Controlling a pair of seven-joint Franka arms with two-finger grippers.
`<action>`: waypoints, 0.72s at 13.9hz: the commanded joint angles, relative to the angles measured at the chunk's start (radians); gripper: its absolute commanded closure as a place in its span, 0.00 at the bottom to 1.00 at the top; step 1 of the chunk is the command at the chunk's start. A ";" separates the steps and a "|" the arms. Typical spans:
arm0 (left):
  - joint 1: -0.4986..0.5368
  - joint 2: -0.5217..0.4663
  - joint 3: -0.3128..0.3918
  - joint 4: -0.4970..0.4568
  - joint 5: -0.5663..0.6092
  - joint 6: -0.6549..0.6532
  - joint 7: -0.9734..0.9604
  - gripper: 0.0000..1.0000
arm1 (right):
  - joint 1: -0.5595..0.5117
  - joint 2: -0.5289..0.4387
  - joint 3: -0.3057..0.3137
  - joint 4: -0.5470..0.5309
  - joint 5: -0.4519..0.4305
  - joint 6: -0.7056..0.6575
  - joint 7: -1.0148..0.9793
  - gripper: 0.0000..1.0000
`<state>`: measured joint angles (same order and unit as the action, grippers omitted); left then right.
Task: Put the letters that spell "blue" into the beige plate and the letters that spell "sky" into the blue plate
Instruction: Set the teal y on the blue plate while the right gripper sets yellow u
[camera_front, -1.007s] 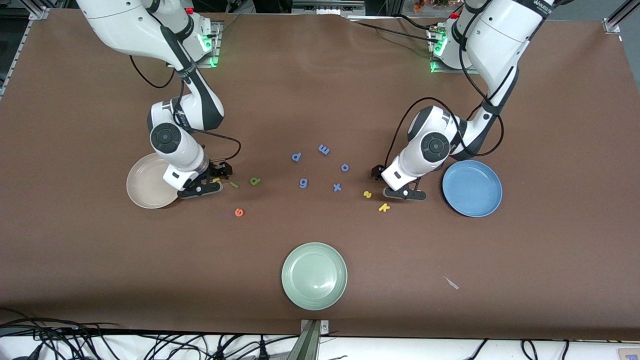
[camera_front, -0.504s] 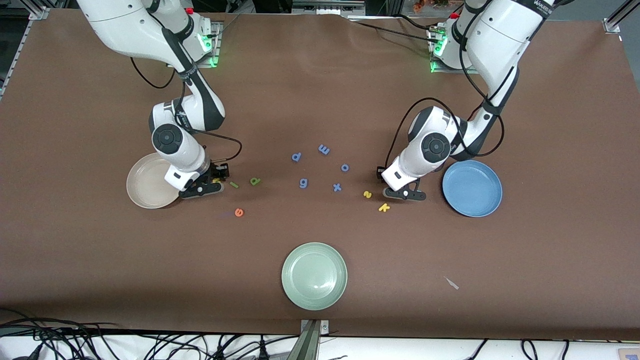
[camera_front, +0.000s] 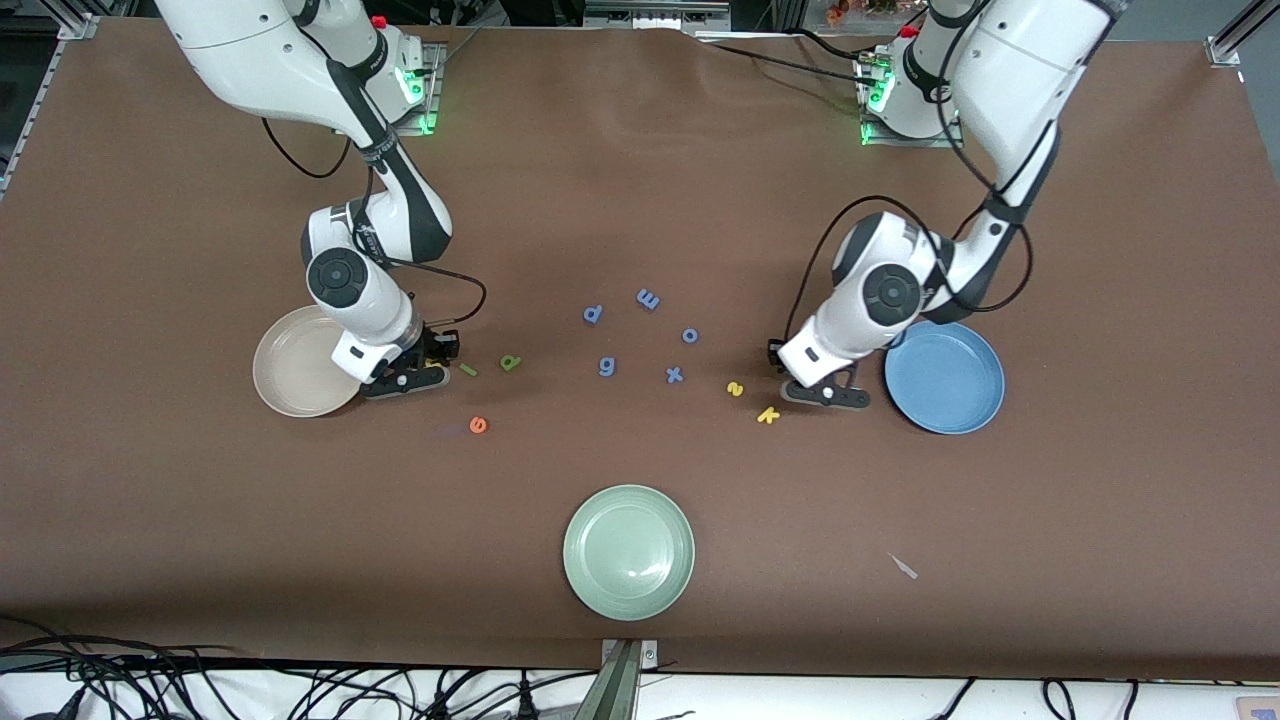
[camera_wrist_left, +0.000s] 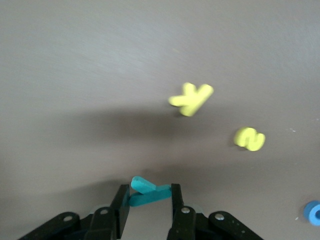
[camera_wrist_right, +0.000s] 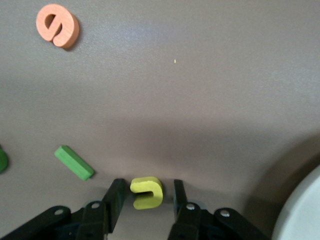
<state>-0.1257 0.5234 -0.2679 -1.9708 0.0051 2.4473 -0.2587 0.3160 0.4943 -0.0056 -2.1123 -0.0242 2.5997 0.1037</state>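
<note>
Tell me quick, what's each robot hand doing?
Left gripper: closed on the teal y, beside the blue plate.
Right gripper: around the yellow u, grip unclear.

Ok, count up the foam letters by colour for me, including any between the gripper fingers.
Blue letters: 5
Yellow letters: 3
Green letters: 2
Orange letter: 1
Teal letter: 1
Total: 12
</note>
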 joint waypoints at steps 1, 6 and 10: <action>0.118 -0.123 -0.004 -0.031 0.016 -0.128 0.172 0.97 | -0.002 0.020 0.013 0.003 0.012 0.028 0.005 0.68; 0.287 -0.138 -0.002 -0.120 0.024 -0.143 0.395 0.95 | -0.002 0.017 0.013 0.017 0.012 0.019 -0.008 0.84; 0.307 -0.123 -0.002 -0.109 0.024 -0.140 0.427 0.26 | -0.012 -0.023 -0.010 0.090 0.012 -0.155 -0.062 0.84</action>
<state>0.1826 0.4066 -0.2595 -2.0792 0.0051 2.2970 0.1627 0.3145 0.4920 -0.0051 -2.0737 -0.0242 2.5431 0.0951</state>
